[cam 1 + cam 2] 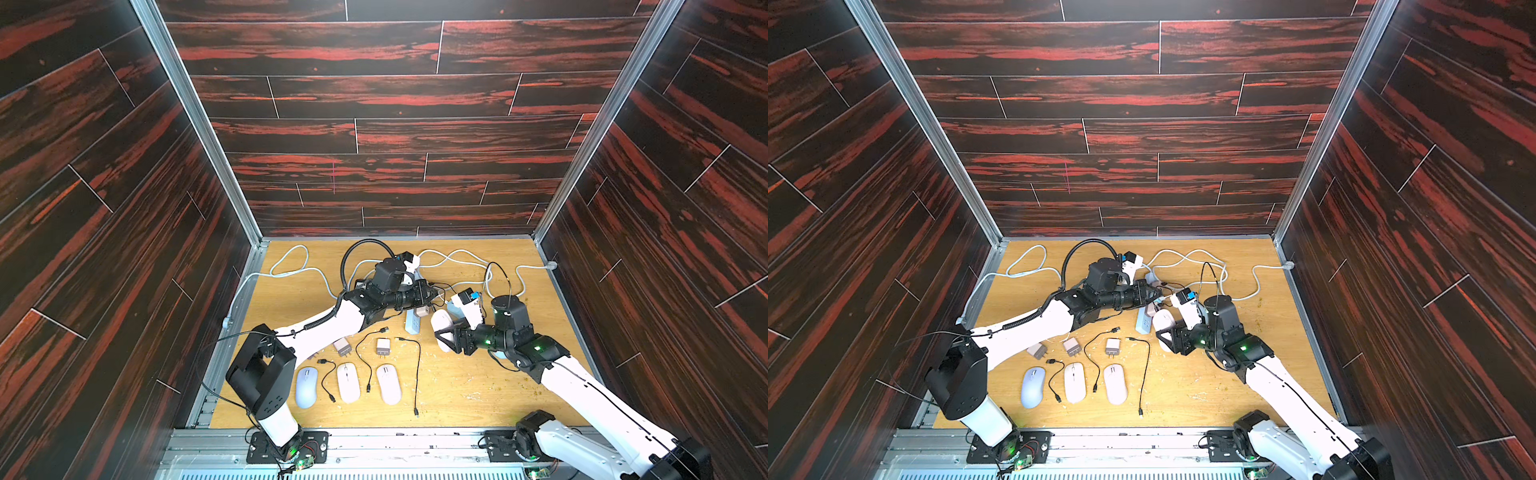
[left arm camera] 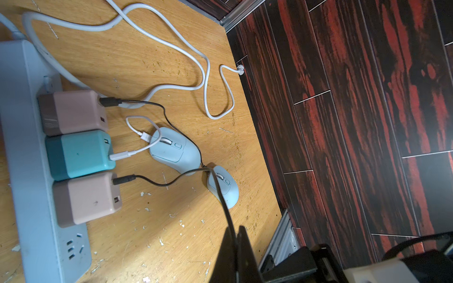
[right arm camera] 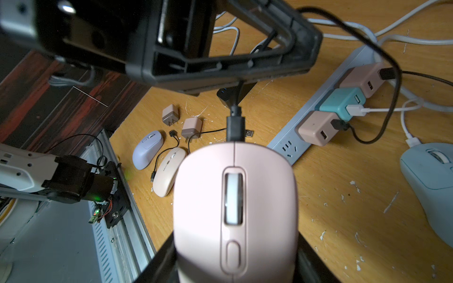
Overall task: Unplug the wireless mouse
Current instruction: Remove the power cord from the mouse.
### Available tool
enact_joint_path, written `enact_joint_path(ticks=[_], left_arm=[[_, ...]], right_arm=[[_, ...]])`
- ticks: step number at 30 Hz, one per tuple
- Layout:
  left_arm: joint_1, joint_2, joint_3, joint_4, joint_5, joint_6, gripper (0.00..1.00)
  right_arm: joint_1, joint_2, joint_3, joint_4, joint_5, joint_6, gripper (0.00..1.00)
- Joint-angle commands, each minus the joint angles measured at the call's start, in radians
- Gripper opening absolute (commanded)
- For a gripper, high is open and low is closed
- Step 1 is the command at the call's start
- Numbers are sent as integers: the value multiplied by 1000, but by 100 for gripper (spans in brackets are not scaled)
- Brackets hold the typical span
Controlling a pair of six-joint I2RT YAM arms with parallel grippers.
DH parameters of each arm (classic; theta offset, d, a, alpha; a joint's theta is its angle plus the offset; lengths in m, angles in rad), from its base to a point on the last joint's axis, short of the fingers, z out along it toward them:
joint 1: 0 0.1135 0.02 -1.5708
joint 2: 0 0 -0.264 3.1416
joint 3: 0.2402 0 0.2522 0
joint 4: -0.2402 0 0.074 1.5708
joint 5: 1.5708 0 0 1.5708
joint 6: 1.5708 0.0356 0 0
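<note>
1. Pink mouse [image 3: 235, 208] is gripped at its sides by the right gripper [image 3: 235, 264], over the wooden table [image 3: 331, 220].
2. Into its front a black cable [image 3: 235, 125] is plugged.
3. That cable is pinched just beyond the plug by the left gripper [image 2: 235, 232], jaws closed on it.
4. Close beside, a power strip [image 3: 286, 144] is noted, with three chargers [image 3: 316, 129] seated in it.

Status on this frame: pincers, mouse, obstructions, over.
Left pincer shut on black cable by the plug. Right pincer gripping pink mouse; plug not yet out. Cable slack loops to pink charger, nothing blocking.
</note>
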Motion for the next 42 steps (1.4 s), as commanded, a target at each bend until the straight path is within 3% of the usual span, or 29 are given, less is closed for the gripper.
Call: enact_joint_path(ticks=[1, 4, 10, 20, 26, 32, 42], left_arm=[[12, -8, 47, -22, -40, 18, 0], [21, -17, 53, -19, -56, 20, 0], [46, -26, 55, -5, -59, 15, 0], [55, -41, 37, 1, -60, 13, 0], [58, -44, 21, -10, -68, 25, 0], [60, -45, 3, -9, -64, 19, 0], [62, -58, -24, -14, -62, 22, 0]], right_arm=[[41, -25, -13, -36, 19, 28, 0], [86, -32, -28, -75, 130, 68, 0], [172, -58, -79, -87, 206, 146, 0], [188, -60, -116, -86, 308, 265, 0], [314, -55, -125, -137, 519, 499, 0], [495, 48, -115, -200, 685, 767, 0], [531, 221, -127, -119, 621, 799, 3]])
